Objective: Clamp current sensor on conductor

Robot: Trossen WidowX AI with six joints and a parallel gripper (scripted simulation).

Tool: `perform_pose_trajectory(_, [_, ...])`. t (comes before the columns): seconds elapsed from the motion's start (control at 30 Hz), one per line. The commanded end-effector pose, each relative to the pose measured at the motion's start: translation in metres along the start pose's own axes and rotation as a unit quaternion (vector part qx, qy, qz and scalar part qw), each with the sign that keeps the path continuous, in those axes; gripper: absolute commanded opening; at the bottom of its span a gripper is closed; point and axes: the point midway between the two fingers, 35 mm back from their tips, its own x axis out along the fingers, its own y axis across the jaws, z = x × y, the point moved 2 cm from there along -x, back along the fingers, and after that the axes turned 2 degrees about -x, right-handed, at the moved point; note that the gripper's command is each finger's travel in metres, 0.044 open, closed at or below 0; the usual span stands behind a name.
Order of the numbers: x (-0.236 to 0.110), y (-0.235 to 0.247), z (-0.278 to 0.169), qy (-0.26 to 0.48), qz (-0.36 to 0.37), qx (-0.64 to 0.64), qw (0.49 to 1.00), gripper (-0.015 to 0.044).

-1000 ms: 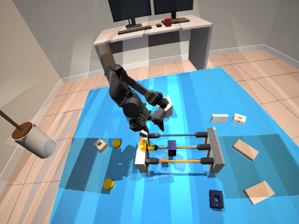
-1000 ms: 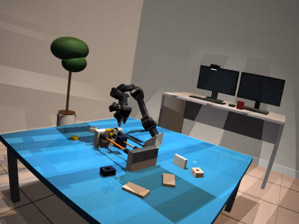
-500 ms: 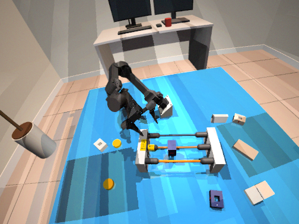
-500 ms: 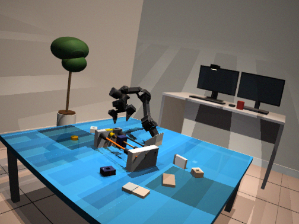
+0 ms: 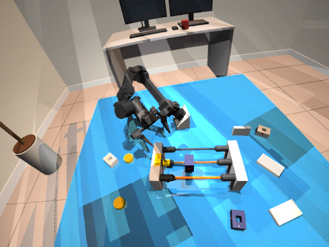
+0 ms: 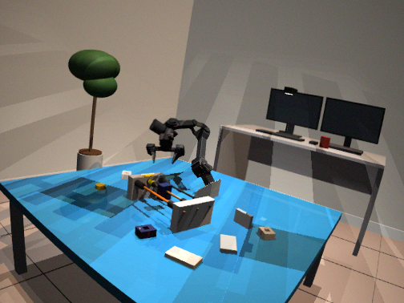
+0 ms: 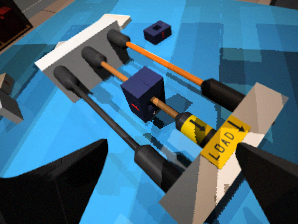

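The sensor (image 5: 188, 162) (image 6: 164, 188) (image 7: 144, 92) is a dark blue cube sitting round the middle orange conductor (image 5: 206, 161) (image 7: 114, 73) of a three-conductor fixture. That conductor ends in a yellow sleeve with a black arrow (image 7: 194, 126) next to the yellow LOAD marker (image 5: 158, 159) (image 7: 223, 142) on the left end block. The sensor looks closed; a small red mark shows on its side. My gripper (image 5: 153, 132) (image 6: 164, 154) (image 7: 171, 146) is open and empty. It hangs above the table just behind the LOAD end, apart from the sensor.
A black conductor (image 5: 196, 149) and another orange one (image 5: 196, 177) flank the middle one. A second dark blue block (image 5: 240, 219) (image 6: 145, 231) (image 7: 157, 31) lies in front. Pale blocks (image 5: 270, 164) (image 5: 285, 212), two yellow discs (image 5: 128, 157) (image 5: 119, 202) and a grey wedge (image 5: 183, 121) lie around.
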Motion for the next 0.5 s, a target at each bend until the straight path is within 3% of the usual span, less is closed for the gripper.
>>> perform_pose_trajectory(0.0, [-0.001,-0.001,0.000,0.001,-0.003,0.003,1.000,0.0440])
perform_pose_trajectory(0.3, [0.000,-0.001,0.001,0.003,-0.002,0.010,1.000,0.0440])
perform_pose_trajectory(0.43, [0.012,0.001,0.006,0.050,0.011,0.144,0.988,0.0440])
perform_pose_trajectory(0.47, [0.005,0.000,0.001,0.021,0.006,0.066,0.998,0.0440])
